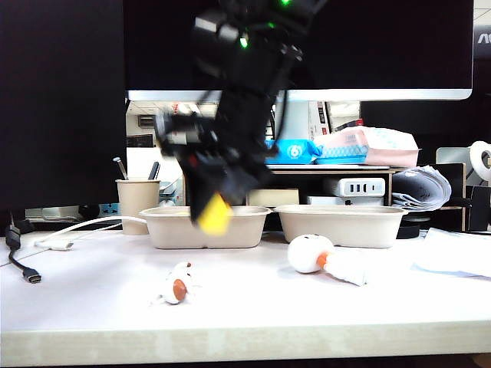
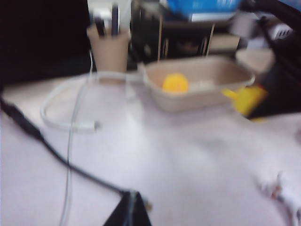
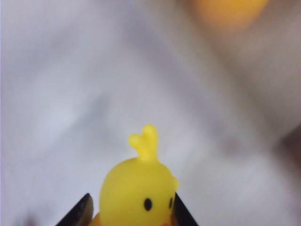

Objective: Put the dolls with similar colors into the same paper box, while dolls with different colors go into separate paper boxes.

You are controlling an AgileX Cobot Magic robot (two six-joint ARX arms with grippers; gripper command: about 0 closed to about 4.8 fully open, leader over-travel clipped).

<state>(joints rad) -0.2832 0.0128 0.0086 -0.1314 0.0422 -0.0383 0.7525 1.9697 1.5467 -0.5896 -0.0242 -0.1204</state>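
In the left paper box (image 2: 197,87), a round yellow doll (image 2: 175,83).

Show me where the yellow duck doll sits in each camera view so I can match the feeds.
Exterior view: yellow duck doll hangs in the right gripper, in front of the left paper box.
Left wrist view: duck doll at the right, just beside that box, which holds the round yellow doll.
Right wrist view: duck doll close up between the gripper fingers.
Shared landmark: the round yellow doll, blurred in the right wrist view.
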